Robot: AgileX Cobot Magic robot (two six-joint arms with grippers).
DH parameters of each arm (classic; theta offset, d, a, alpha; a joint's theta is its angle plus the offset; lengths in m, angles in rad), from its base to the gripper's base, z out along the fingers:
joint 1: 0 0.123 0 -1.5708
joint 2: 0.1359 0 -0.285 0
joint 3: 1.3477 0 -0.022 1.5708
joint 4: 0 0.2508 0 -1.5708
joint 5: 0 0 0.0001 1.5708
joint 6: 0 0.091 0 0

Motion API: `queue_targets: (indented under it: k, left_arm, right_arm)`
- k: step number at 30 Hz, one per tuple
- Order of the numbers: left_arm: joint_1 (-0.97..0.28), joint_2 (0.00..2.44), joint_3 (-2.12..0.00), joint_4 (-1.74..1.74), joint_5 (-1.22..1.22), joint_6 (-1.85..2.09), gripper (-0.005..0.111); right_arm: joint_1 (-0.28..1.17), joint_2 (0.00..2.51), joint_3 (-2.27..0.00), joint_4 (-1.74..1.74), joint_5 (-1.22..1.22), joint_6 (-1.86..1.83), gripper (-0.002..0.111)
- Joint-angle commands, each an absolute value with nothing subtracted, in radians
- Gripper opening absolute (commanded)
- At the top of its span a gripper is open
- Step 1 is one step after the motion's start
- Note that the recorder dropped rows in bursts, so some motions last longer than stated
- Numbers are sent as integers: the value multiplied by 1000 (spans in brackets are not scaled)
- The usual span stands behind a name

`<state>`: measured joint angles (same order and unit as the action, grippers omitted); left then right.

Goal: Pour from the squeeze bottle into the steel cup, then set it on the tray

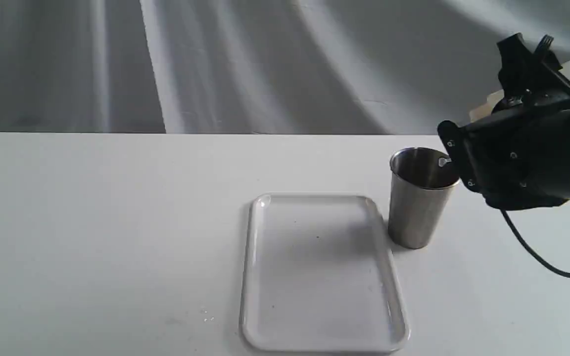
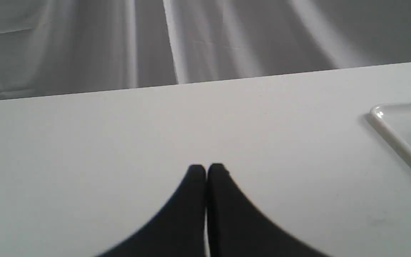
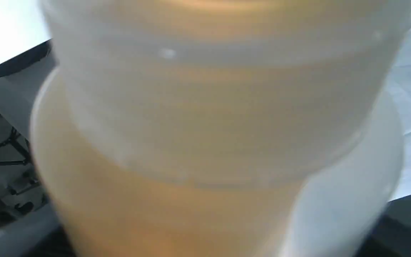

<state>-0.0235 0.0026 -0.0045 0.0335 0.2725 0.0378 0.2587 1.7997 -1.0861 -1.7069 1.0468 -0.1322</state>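
A plain white table (image 1: pixel 92 222) fills the lower part of the scene, matte and evenly lit, with only soft shadows on it. Behind its far edge hangs a grey-white cloth backdrop (image 1: pixel 265 64), falling in long folds with paler bands of light slanting across it. The right wrist view catches dark stand legs (image 3: pixel 2 150), blurred, in the background.

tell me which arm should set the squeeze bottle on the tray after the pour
Right. The squeeze bottle fills its wrist view, nozzle tipped over the steel cup beside the tray. The left pincer is shut and empty over the table.
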Motion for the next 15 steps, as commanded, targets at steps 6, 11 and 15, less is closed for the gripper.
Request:
queue_targets:
  k: [6, 11, 15]
  left_arm:
    - [-22, 0, 0, 33, 266, 34, 0]
    - [-22, 0, 0, 33, 266, 34, 0]
    - [-22, 0, 0, 33, 266, 34, 0]
  right_arm:
    - [259, 1782, -1095, -1744, 1060, -132, 9]
    - [259, 1782, -1095, -1744, 1060, -88, 9]
    - [259, 1784, -1095, -1744, 1060, -39, 9]
